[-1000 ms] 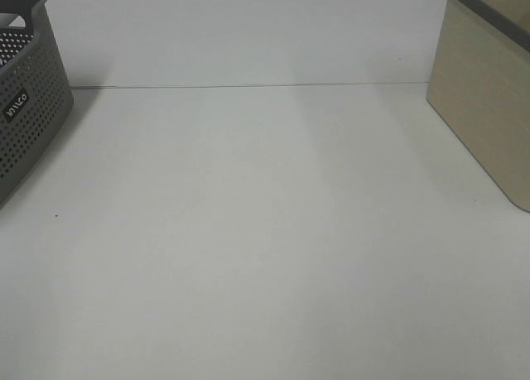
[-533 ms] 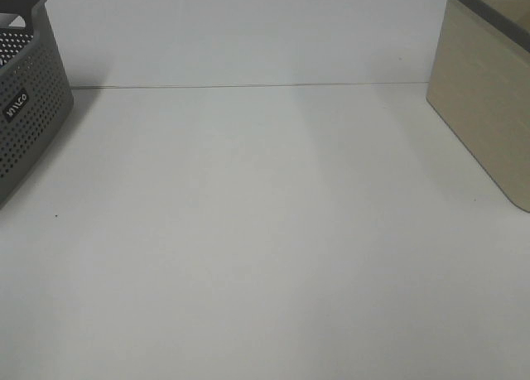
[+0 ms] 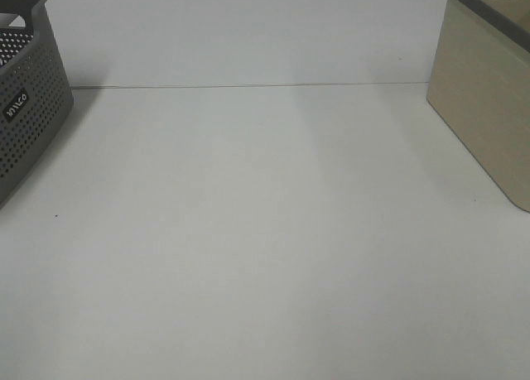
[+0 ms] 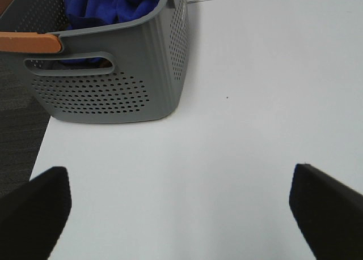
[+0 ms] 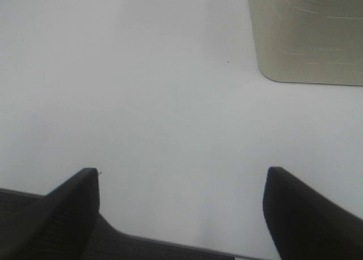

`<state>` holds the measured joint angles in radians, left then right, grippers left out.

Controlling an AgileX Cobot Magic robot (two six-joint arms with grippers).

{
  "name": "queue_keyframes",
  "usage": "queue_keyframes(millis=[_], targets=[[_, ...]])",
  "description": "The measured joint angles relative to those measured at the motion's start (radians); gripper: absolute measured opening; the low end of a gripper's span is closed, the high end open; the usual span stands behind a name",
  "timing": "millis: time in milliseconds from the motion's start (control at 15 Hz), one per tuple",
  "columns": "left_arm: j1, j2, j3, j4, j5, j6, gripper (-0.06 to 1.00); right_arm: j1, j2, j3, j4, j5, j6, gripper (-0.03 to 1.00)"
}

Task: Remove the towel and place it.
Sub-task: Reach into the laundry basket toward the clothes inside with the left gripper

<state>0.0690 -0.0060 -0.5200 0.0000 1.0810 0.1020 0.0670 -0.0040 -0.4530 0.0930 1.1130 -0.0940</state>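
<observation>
Snagging is the risk: the towel (image 4: 108,2) lies bunched in the grey basket (image 4: 113,90) at ten o'clock on the bench (image 3: 265,231), so the basket could be lifted with it. Left jaws and right jaws are spread, empty.

One bit of lettering on my screen: a small dark label (image 3: 16,108) with white capitals, set on the outer wall of the grey perforated basket (image 3: 41,148) at the far left; I read the tail as "LCO"; the letters before that are too small and soft to call; nothing else readable.
</observation>
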Motion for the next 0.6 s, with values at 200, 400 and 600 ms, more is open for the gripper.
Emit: queue_keyframes(millis=[200, 400, 600], targets=[[0.0, 0.0, 0.0, 0.0, 0.0, 0.0, 0.99, 0.0, 0.0, 0.0, 0.0, 0.0, 0.0, 0.78], [0.0, 0.0, 0.0, 0.0, 0.0, 0.0, 0.99, 0.0, 0.0, 0.0, 0.0, 0.0, 0.0, 0.78], [0.0, 0.0, 0.0, 0.0, 0.0, 0.0, 0.99, 0.0, 0.0, 0.0, 0.0, 0.0, 0.0, 0.78]])
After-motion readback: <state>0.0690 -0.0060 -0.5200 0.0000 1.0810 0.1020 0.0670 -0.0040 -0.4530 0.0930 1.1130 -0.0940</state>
